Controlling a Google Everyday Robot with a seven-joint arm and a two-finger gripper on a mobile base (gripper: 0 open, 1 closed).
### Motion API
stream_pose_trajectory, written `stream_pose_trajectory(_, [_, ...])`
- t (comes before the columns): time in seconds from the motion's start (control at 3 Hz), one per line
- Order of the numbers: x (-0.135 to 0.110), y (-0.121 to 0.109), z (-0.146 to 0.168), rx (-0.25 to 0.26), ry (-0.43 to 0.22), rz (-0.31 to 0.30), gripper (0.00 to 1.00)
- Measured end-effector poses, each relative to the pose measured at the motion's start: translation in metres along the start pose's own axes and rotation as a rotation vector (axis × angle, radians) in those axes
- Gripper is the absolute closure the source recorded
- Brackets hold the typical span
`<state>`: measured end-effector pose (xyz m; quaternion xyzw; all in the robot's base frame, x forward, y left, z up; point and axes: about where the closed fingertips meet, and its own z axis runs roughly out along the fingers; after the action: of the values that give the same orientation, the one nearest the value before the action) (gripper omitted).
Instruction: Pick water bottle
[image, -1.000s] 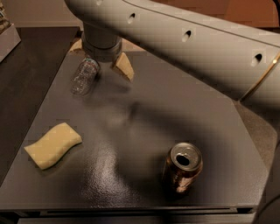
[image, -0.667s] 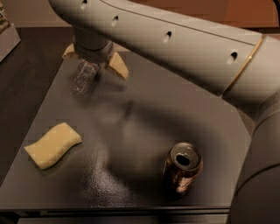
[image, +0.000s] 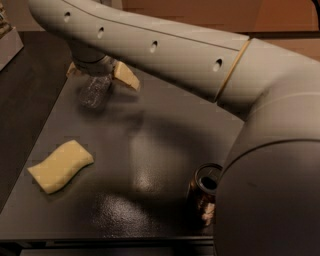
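The water bottle (image: 94, 91) is a small clear ribbed bottle lying on the dark table (image: 150, 150) at the far left. Its upper end is hidden under the wrist. My gripper (image: 99, 75) is right above it, and its tan fingers (image: 126, 76) stand apart, one on each side of the bottle's upper part. The jaws are open and have not closed on the bottle. My big pale arm crosses the top of the camera view and fills the right side.
A yellow sponge (image: 60, 165) lies at the front left of the table. A brown soda can (image: 204, 194) with a silver top stands at the front right, partly behind my arm. A pale object (image: 9, 42) sits beyond the table's left edge.
The gripper has moved left and down over the bottle, so its fingers now straddle it. The arm has swung nearer and now covers part of the can.
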<state>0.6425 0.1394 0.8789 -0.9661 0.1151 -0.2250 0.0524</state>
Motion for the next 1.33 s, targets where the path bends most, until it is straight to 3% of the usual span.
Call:
stream_pose_trajectory(0.67, [-0.010, -0.010, 0.022, -0.065, 0.004, -0.044, 0.00])
stream_pose_trajectory(1.0, [-0.010, -0.012, 0.028, -0.082, 0.008, -0.049, 0.17])
stream_pose_trajectory(1.33, [-0.010, -0.012, 0.034, -0.096, 0.011, -0.042, 0.41])
